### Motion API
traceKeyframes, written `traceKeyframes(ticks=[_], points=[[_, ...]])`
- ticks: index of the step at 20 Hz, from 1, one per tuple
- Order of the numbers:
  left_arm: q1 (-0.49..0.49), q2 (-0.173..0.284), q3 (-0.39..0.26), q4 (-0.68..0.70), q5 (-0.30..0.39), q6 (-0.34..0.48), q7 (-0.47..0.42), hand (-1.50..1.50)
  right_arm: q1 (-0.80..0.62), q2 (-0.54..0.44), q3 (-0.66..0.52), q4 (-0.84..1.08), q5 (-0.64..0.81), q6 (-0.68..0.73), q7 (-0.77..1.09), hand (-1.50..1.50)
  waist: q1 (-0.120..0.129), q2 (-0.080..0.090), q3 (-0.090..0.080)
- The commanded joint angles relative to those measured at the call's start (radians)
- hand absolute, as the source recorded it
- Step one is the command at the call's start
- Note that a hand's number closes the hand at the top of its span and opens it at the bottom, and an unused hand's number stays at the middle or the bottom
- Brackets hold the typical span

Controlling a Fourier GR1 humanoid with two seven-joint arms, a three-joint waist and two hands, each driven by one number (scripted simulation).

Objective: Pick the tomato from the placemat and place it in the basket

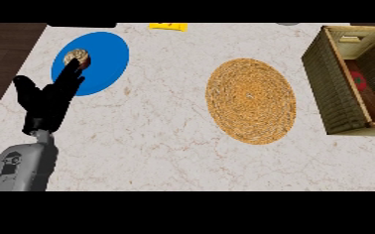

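Note:
A red tomato [358,80] with a dark green top lies inside the woven basket [331,84] at the counter's right edge. The round straw placemat [250,100] in the middle of the counter has nothing on it. My left hand [45,101] rests open at the left, fingers pointing up, far from both the placemat and the basket. Its fingertips overlap the lower edge of a blue plate [99,54]. My right hand does not show anywhere in the head view.
A brown, round food item [76,57] sits on the blue plate, just above my left fingertips. A yellow object [167,26] lies at the counter's far edge. Dark wood [15,44] borders the counter at the far left.

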Motion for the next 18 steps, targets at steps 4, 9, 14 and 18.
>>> traceKeyframes(ticks=[4, 9, 14, 18], points=[[0.032, -0.013, -0.005, 0.005, -0.014, 0.015, -0.012, 0.00, 0.030, 0.043, -0.058, -0.256, 0.036, -0.192, 0.191, -1.50, -0.029, -0.013, -0.001], [0.053, 0.014, 0.027, -0.013, 0.008, 0.002, -0.005, 0.00, 0.072, 0.183, -0.083, -0.525, 0.061, -0.128, 0.150, -1.50, -0.052, -0.030, -0.002], [0.100, -0.003, 0.025, -0.022, -0.002, 0.016, -0.028, 0.00, 0.150, 0.412, -0.063, -0.824, 0.031, -0.003, 0.094, -1.50, -0.068, -0.042, -0.002], [0.073, 0.024, 0.032, -0.026, 0.012, -0.004, 0.021, 0.00, 0.268, 0.417, 0.035, -0.952, -0.084, 0.086, 0.096, -1.50, -0.055, -0.042, -0.001]])
